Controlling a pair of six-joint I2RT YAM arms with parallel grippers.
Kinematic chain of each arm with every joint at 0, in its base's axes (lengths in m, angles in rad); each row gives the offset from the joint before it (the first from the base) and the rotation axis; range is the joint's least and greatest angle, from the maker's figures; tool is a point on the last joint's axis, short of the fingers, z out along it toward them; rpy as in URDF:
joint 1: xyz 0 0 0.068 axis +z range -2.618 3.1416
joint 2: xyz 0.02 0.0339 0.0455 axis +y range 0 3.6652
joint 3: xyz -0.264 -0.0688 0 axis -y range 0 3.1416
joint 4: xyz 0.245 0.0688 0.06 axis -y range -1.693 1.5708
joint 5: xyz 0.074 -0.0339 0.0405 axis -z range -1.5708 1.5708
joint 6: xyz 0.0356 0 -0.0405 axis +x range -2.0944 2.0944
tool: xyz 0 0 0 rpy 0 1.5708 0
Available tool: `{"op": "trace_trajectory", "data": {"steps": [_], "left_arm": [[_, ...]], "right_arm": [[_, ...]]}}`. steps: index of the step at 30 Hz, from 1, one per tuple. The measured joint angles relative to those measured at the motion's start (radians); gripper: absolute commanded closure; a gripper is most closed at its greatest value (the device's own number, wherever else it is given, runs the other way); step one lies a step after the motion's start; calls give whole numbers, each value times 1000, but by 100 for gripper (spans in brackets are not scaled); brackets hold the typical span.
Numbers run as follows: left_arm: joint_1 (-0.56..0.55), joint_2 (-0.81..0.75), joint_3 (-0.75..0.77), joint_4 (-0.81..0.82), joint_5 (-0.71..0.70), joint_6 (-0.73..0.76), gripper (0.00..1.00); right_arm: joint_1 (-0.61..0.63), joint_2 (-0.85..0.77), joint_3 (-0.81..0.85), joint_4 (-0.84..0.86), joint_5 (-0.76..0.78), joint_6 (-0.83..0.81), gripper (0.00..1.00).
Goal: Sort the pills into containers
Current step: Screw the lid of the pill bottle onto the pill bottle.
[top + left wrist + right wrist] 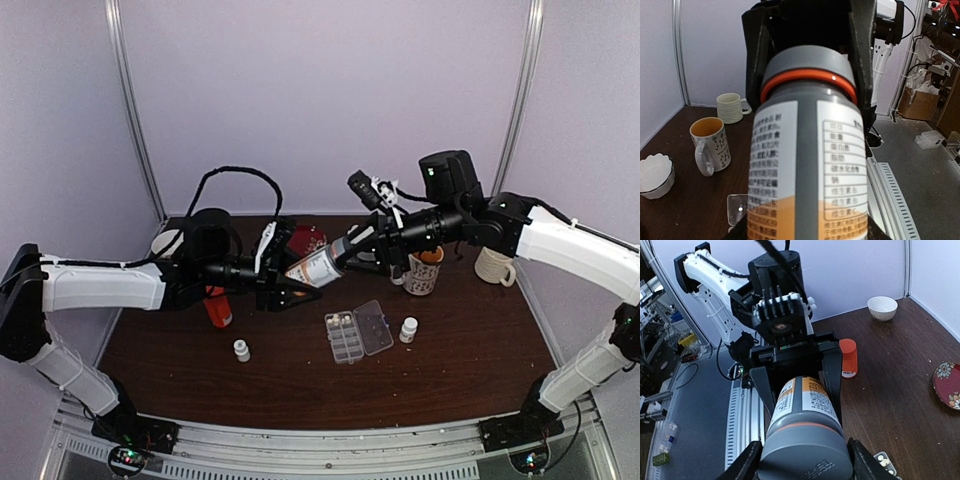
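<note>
While both arms hold the grey-capped bottle in the air above the table, the clear pill box lies open on the table, a little nearer to the arm bases. Its lid is folded flat to the right. Some cells show pale specks, the pills, but the top view is too coarse to count them or to tell which cells are filled.

The left gripper is clamped on the labelled body of the bottle. The right gripper is clenched on its grey cap, with a finger on each side.

In the right wrist view only a corner of the box shows, cut by the lower edge, with a few white pills in it. What is inside the bottle cannot be seen. An orange-red bottle is partly hidden by the left arm.
</note>
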Motion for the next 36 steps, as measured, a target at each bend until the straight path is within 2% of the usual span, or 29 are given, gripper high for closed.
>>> {"op": "trace_trajectory", "data": {"steps": [6, 14, 21, 29, 33, 36], "left_arm": [[3, 40, 94, -190, 113, -14, 100], [5, 41, 129, -298, 241, -52, 100], [9, 40, 201, -462, 355, -3, 100], [8, 48, 348, -763, 436, 157, 100], [7, 79, 459, -956, 450, 261, 100], [11, 126, 561, -1140, 445, 374, 100]], "right_arm": [[18, -10, 2, -54, 30, -179, 98], [60, -6, 49, -136, 44, -342, 98], [109, -10, 99, -192, 67, -435, 97], [190, -80, 64, -127, 166, -494, 92], [208, -92, 55, -96, 190, -502, 98], [219, -95, 54, -95, 230, -499, 98]]}}
